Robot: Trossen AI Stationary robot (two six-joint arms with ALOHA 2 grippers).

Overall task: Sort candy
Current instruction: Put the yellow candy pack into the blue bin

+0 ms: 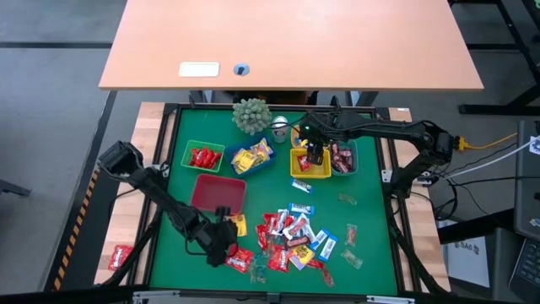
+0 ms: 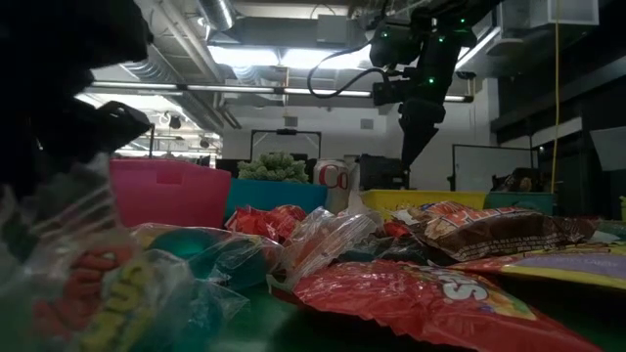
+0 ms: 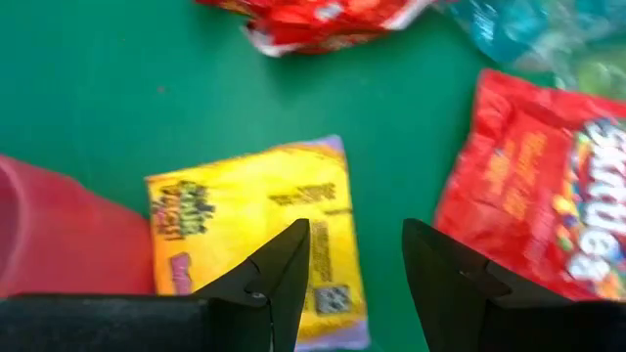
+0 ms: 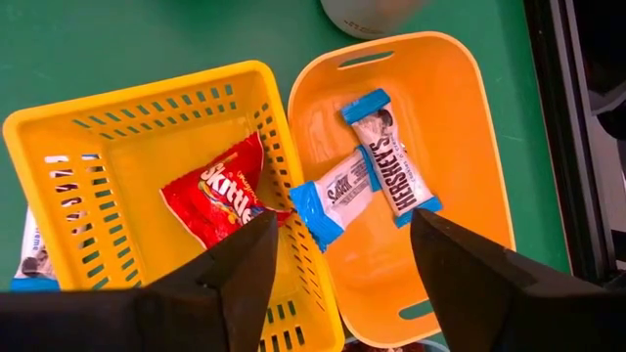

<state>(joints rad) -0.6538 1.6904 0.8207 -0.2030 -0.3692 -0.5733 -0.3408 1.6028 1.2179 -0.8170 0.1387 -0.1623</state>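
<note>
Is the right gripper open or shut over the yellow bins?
Open. The right gripper has its fingers spread with nothing between them, above a yellow slotted bin holding a red Skittles pack.

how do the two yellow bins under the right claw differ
The slotted yellow bin is squarish with perforated walls and holds a red Skittles pack. The smooth orange-yellow bin has solid walls, rounded corners and handle slots, and holds two blue-and-white bars. Both sit side by side on the green mat, below the open right claw.
</note>
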